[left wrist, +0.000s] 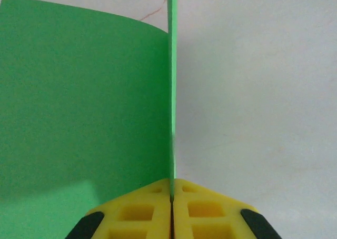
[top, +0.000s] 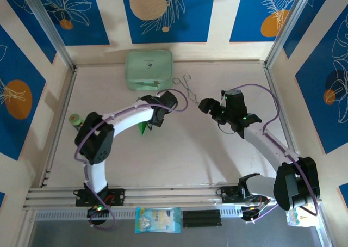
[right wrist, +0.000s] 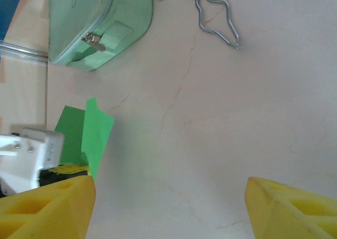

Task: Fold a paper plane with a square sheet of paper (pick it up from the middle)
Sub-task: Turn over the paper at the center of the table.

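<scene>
Our left gripper point(left wrist: 171, 196) pinches the bent green paper point(left wrist: 79, 112) near the table's point(top: 179, 154) middle, its edge pointing straight out from the fingertips, while our right gripper point(right wrist: 171, 207) gapes wide and empty.

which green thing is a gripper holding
The bright green sheet of paper, pinched in the shut left gripper; the pale mint case lies apart, no gripper touching it.

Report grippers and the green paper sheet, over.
Left gripper shut on thin bright green paper sheet. Right gripper open, empty. Thin metal wire tongs, pale mint-green case beyond, nothing in the way.
</scene>
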